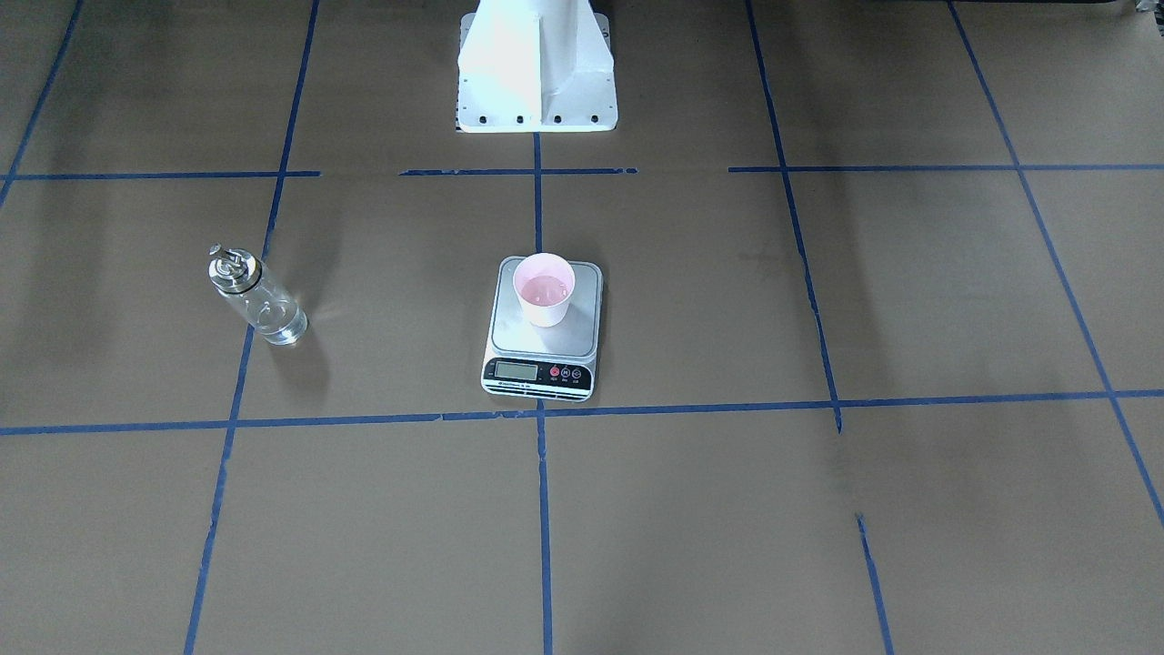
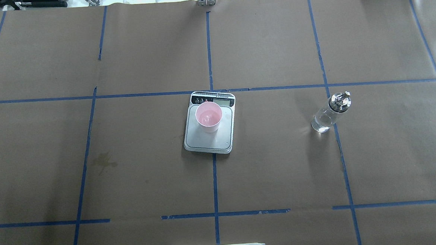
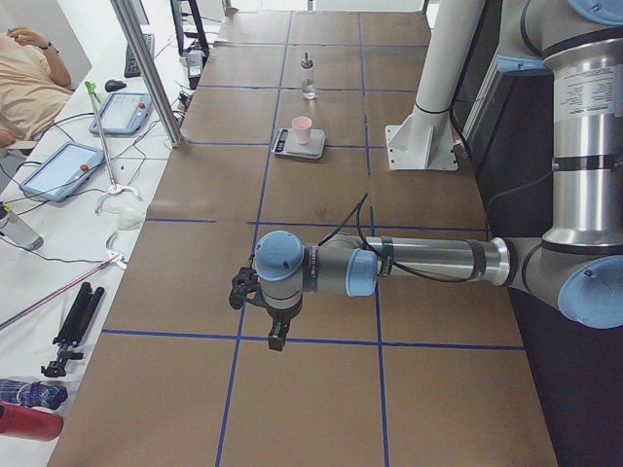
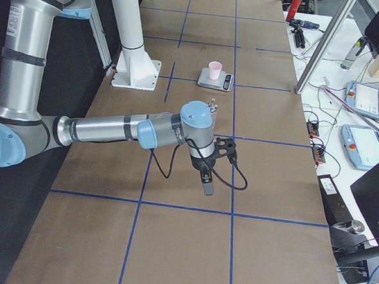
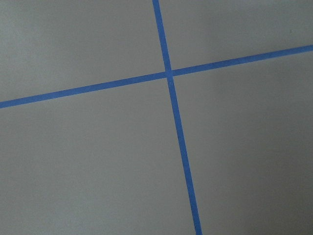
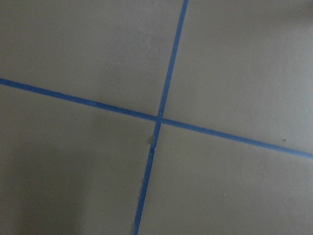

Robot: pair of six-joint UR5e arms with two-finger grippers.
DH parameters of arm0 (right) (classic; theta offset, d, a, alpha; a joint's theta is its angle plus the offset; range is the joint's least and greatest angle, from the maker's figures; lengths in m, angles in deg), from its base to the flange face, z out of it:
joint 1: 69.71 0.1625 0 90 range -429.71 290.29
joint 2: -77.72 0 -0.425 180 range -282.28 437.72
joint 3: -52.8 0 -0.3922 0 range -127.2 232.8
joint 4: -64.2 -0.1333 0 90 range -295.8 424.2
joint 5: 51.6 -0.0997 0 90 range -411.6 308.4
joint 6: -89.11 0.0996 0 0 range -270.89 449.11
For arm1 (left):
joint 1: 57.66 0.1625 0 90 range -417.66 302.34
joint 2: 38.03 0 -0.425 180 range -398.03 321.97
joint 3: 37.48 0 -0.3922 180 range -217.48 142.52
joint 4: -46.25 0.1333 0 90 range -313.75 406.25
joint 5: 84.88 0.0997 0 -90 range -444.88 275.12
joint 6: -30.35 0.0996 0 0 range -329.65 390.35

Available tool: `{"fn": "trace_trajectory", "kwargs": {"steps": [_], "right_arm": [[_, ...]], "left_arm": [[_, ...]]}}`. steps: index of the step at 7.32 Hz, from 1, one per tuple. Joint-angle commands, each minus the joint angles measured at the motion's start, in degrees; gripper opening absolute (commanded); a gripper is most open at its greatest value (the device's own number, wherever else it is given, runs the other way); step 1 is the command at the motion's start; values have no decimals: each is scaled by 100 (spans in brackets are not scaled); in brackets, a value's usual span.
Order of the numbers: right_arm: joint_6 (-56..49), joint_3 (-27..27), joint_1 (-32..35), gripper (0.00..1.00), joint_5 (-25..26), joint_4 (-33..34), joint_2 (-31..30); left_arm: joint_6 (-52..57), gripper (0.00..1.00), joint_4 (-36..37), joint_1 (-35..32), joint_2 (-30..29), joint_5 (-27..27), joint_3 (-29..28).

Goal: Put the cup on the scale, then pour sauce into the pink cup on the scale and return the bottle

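On the scale point(image 1: 546, 344), near the middle of its steel platform, we see the pink cup point(image 1: 544, 289) standing upright. A faint glint inside it suggests some clear sauce point(image 2: 206, 119) is in it, though we cannot tell how much. The glass bottle point(image 1: 257, 297) stands upright on the brown paper point(image 1: 727, 509), well apart from the scale on the robot's right side. It is held by nothing and has liquid low in it.

We judge that placing the cup, pouring and returning the bottle all look done, and little or nothing is left.

The left gripper point(image 3: 276, 336) and the right gripper point(image 4: 207, 182) hang over the table's two ends, far from the scale and touching neither cup nor bottle. They show only in the side views, so we cannot tell how far their jaws are parted. Both wrist cameras show only paper and blue tape lines point(image 5: 168, 73).
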Motion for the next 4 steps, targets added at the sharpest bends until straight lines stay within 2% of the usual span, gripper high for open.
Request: {"fn": "trace_trajectory", "kwargs": {"steps": [1, 2, 3, 4], "right_arm": [[15, 2, 61, 100, -548, 1040, 72], [15, -164, 139, 100, -874, 1417, 81], [6, -261, 132, 100, -842, 1377, 21], [15, -141, 131, 100, -816, 1359, 37]], "left_arm": [[0, 100, 0, 0, 0, 0, -10], [0, 100, 0, 0, 0, 0, -1], [0, 100, 0, 0, 0, 0, 8], [0, 100, 0, 0, 0, 0, -1]]}}
